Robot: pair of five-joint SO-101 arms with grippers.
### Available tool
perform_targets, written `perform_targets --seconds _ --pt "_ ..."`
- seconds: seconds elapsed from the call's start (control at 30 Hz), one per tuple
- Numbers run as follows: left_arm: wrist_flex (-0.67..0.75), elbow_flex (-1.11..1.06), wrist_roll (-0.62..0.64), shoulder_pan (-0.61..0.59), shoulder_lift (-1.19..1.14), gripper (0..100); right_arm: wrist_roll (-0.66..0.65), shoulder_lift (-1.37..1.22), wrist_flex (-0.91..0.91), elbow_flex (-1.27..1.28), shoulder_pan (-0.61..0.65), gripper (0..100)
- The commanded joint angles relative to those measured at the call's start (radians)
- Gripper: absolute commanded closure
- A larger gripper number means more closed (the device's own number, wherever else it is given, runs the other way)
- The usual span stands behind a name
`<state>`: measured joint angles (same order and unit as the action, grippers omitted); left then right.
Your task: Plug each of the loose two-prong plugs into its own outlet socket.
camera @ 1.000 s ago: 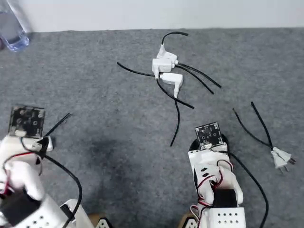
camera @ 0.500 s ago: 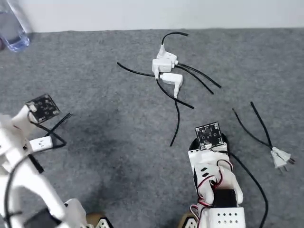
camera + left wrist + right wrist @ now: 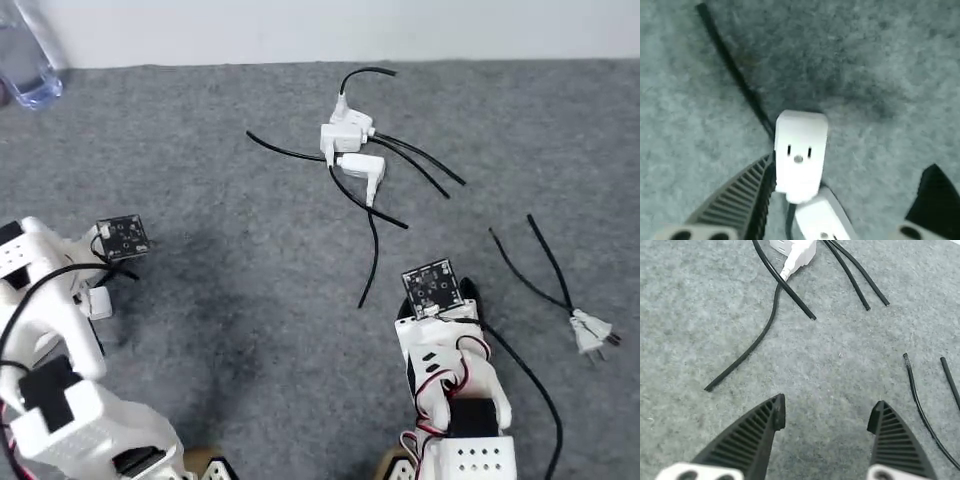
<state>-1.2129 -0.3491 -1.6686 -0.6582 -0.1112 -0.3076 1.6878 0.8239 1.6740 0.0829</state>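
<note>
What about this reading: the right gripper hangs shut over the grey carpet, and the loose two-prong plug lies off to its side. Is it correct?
No. The right gripper is open, not shut; the right wrist view shows its fingers well apart. It does hang over grey carpet, with the loose two-prong plug off to its side.

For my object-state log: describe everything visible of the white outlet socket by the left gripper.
The outlet socket is a white, plastic-looking block; its face shows two slots and a round hole, nothing plugged in. A black cord trails from behind it over the grey carpet. It sits inside the open left gripper, a ribbed finger against its side.
</note>
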Motion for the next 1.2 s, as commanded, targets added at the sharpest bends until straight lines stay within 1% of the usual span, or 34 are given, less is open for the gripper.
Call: perform_targets --seconds 0.0,0.27,0.47,0.57,0.73,0.83,0.97,1.0,1.17 --pt "0.087 0.044 -0.018 -0.011 -0.018 58 -0.011 0.01 -0.007 0.014 0.012 73.5" --pt "0.236 0.044 -0.028 -0.031 -0.115 58 -0.011 0.01 -0.007 0.015 0.013 73.5" --pt "0.295 0.044 -0.026 -0.032 -0.184 59 -0.011 0.008 -0.007 0.015 0.013 73.5" --pt "0.311 0.042 -0.026 -0.054 -0.206 65 -0.011 0.007 -0.007 0.015 0.013 73.5" --pt "0.308 0.041 -0.028 -0.054 -0.221 88 -0.011 0.005 -0.007 0.015 0.015 73.5" --pt "0.305 0.042 -0.028 -0.049 -0.212 96 -0.011 0.004 -0.005 0.015 0.027 73.5" --pt "0.302 0.036 -0.02 -0.031 -0.189 97 -0.012 0.004 0.001 0.015 0.038 73.5" --pt "0.282 0.036 -0.02 -0.031 -0.175 97 -0.012 0.004 0.001 0.015 0.038 73.5" --pt "0.1 0.036 -0.026 -0.031 -0.1 97 -0.012 0.004 0.002 0.015 0.038 73.5"
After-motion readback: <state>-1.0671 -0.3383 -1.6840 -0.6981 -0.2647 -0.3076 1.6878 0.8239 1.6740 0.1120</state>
